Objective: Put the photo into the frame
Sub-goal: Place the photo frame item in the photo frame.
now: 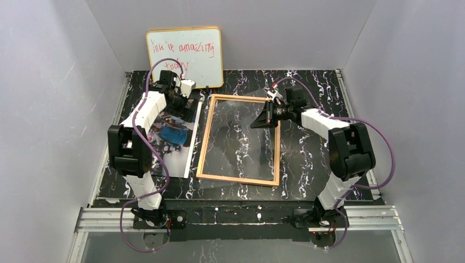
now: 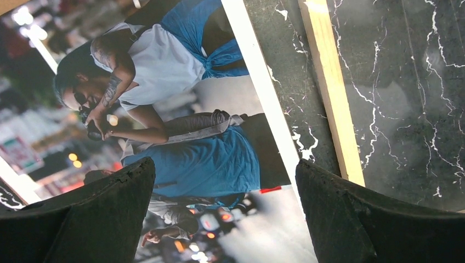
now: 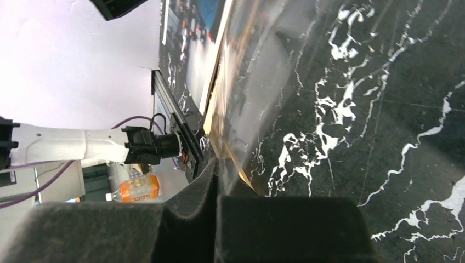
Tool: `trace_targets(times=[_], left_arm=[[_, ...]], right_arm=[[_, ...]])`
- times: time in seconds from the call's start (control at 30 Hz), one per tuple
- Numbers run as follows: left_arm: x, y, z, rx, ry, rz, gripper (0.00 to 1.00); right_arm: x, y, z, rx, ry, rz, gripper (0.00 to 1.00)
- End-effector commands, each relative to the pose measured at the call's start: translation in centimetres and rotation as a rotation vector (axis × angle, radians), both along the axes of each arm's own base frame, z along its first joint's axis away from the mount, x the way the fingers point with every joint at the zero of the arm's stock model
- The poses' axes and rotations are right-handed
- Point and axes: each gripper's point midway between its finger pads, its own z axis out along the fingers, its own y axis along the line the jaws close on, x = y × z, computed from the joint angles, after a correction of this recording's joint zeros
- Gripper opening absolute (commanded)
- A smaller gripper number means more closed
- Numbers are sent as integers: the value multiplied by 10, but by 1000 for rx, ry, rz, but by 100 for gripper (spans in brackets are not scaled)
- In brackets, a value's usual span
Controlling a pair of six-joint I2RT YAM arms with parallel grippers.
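The photo (image 1: pixel 174 137), a colour print of people in blue and white, lies flat at the table's left. In the left wrist view the photo (image 2: pixel 181 109) fills the left of the picture. My left gripper (image 1: pixel 185 108) hovers over its far end, open, and between the spread fingers (image 2: pixel 109 213) only the print shows. The golden-wood frame (image 1: pixel 204 143) lies in the middle, with one rail (image 2: pixel 332 93) just right of the photo's white edge. My right gripper (image 1: pixel 256 124) reaches over the frame's right side. It is shut (image 3: pixel 216 192) on the edge of the frame's clear pane (image 3: pixel 263 82), which slants up from the wood.
A yellow-rimmed whiteboard (image 1: pixel 185 56) with red handwriting leans on the back wall behind the left gripper. Grey walls close in left, right and back. The black marbled table (image 1: pixel 312 159) stretches right of the frame. An orange bottle (image 3: pixel 140 188) lies off the table near the arm bases.
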Motion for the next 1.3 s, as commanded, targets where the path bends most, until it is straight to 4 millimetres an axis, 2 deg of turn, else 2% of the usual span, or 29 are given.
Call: trace_targets(times=[0.0, 0.27, 0.53, 0.93, 1.27], left_arm=[[-8, -1, -6, -11, 10, -31, 98], [-20, -5, -34, -26, 70, -57, 98], [-31, -13, -53, -30, 67, -107, 98], [-45, -21, -90, 54, 80, -154, 98], [-57, -28, -103, 58, 97, -192, 98]], right_arm=[[12, 0, 0, -6, -27, 5, 1], [25, -14, -39, -89, 4, -51, 1], [41, -32, -42, -47, 4, -137, 1], [36, -30, -58, 22, 71, -124, 1], [36, -29, -60, 86, 99, -146, 1]])
